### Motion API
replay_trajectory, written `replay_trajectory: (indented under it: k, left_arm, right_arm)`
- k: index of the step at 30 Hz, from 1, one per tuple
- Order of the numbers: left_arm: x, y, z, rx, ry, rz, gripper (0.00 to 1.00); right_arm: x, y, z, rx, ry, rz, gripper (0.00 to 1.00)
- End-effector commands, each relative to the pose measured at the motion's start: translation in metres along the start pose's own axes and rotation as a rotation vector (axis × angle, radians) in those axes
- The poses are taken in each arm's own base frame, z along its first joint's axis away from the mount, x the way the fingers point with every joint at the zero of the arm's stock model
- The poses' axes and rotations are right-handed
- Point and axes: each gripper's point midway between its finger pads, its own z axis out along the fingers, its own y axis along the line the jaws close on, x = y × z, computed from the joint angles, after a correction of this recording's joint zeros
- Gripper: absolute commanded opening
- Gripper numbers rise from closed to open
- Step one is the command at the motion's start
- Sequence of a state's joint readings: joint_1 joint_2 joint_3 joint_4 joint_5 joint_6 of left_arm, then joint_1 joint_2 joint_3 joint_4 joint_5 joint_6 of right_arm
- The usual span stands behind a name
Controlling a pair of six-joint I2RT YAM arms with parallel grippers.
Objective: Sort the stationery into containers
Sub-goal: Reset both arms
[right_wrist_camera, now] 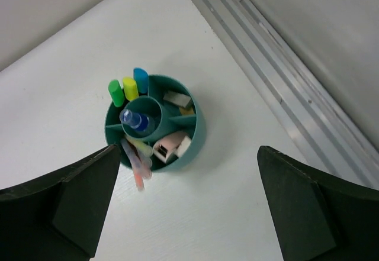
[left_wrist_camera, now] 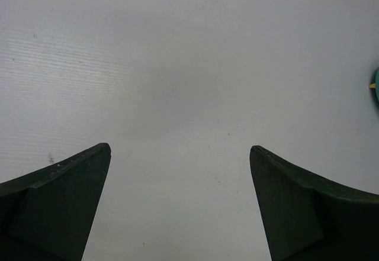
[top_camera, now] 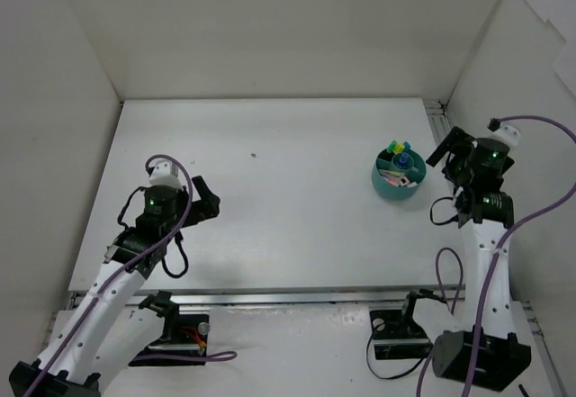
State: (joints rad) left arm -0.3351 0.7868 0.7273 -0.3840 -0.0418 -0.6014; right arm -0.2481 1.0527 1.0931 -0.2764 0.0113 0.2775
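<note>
Teal tub [top_camera: 397,179] near the tabletop's right edge, toward the far corner. It holds the capped highlighters [right_wrist_camera: 127,88], a blue-capped pen [right_wrist_camera: 135,120] in the centre cup, and pink erasers [right_wrist_camera: 169,145]. The right gripper [top_camera: 447,151] hangs just right of the tub, jaws spread wide and empty. The left gripper [top_camera: 205,201], equally wide and empty, is over bare tabletop near the left edge, well apart from the tub.

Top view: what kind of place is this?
Probably a lab robot test cell: a white table walled by white panels, a left arm and right arm at its edge, one teal tub of stationery.
</note>
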Motion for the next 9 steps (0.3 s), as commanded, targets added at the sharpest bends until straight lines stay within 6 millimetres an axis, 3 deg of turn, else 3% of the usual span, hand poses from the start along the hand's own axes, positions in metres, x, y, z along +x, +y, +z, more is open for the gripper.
replay_trajectory:
  k: [1,2,9]
  left_arm:
    - [-0.006,0.007,-0.010,-0.022,-0.063,-0.001,1.00]
    - [-0.008,0.008,-0.015,-0.015,-0.085,-0.009,0.99]
    - [-0.009,0.017,-0.036,-0.021,-0.135,-0.001,0.99]
  right_arm:
    - [0.024,-0.017,-0.009,0.077,-0.018,0.136,0.98]
    - [0.043,-0.023,-0.008,0.091,0.009,0.147,0.98]
    - [0.068,-0.048,-0.026,0.166,-0.031,0.141,0.98]
